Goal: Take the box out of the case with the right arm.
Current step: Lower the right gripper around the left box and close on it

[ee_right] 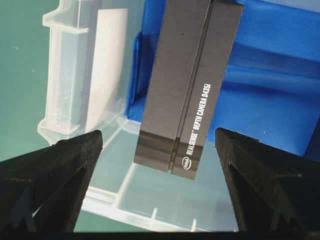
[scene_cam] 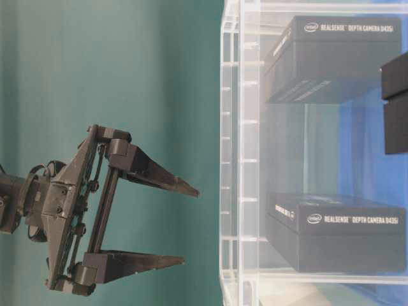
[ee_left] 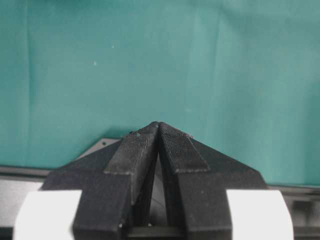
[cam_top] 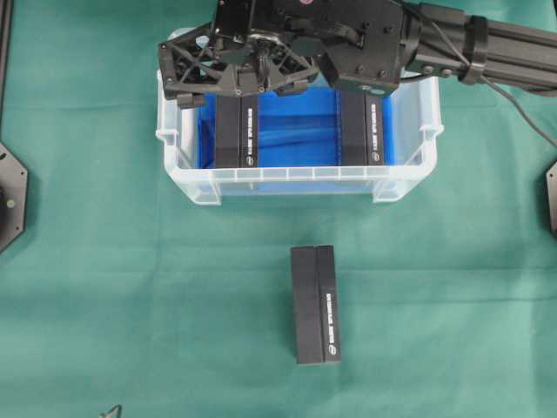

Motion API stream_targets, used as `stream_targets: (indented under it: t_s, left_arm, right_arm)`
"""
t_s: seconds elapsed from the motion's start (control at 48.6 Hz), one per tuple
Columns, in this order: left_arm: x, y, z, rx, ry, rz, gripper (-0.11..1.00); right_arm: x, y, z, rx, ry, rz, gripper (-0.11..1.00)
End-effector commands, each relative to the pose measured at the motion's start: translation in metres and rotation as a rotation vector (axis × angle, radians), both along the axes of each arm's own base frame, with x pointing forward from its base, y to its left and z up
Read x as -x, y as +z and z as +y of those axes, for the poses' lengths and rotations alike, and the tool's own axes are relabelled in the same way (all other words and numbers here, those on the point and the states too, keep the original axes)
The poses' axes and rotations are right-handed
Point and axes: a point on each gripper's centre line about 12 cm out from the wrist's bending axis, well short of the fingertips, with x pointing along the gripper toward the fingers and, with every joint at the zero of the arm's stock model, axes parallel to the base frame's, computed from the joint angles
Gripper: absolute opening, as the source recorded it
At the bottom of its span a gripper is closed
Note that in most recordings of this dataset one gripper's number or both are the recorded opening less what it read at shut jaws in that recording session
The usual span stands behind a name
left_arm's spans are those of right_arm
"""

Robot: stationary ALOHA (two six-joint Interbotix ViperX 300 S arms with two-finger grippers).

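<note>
The case is a clear plastic bin with a blue floor, and two black boxes lie in it. The left box lies under my right gripper, which hangs open above the case's back left part. The other box lies at the right. In the right wrist view that gripper straddles the left box from above, fingers wide and touching nothing. From table level the right gripper hangs above the case rim, fingers pointing down toward one box. My left gripper is shut and empty over green cloth.
A third black box lies on the green cloth in front of the case. The right arm's beam and cable cross the case's back right corner. Black mounts sit at the left edge and right edge.
</note>
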Motion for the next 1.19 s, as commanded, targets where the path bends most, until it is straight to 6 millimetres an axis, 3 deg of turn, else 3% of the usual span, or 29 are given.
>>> stream_targets:
  t_s: [0.0, 0.761, 1.173]
  left_arm:
    - [-0.001, 0.004, 0.0, -0.001, 0.001, -0.011, 0.02]
    - [-0.001, 0.004, 0.0, -0.001, 0.001, -0.009, 0.02]
    - [-0.001, 0.003, 0.0, -0.002, 0.001, -0.008, 0.02]
  right_arm:
    - [0.003, 0.021, 0.002, 0.011, 0.005, -0.053, 0.95]
    - [0.0, 0.013, 0.002, 0.008, 0.003, -0.039, 0.94]
    - [-0.003, -0.013, -0.001, 0.013, 0.0, 0.011, 0.94]
